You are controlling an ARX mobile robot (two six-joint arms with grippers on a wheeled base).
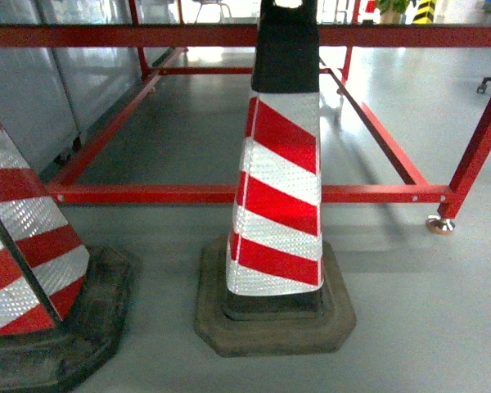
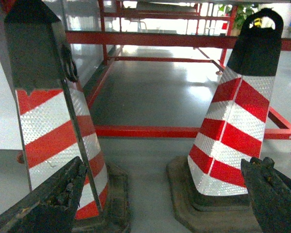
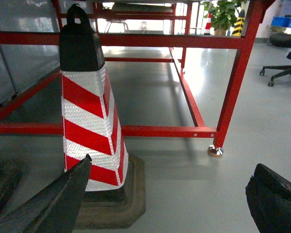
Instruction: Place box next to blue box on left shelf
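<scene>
The box, the blue box and the left shelf are out of view in all three views. My left gripper (image 2: 167, 165) is open low over the grey floor, its dark fingers (image 2: 53, 199) spread wide with nothing between them. My right gripper (image 3: 173, 162) is also open and empty, with only bare floor between its fingers (image 3: 276, 201). Neither gripper shows in the head view. A small blue shape (image 3: 284, 22) sits far off at the back right; I cannot tell what it is.
Two red-and-white striped cones on dark rubber bases stand close ahead, one in the middle (image 1: 280, 188) and one at the left (image 1: 20, 246). Behind them runs a red tubular frame (image 1: 147, 194) with a foot (image 1: 439, 224). An office chair (image 3: 286, 53) stands far right.
</scene>
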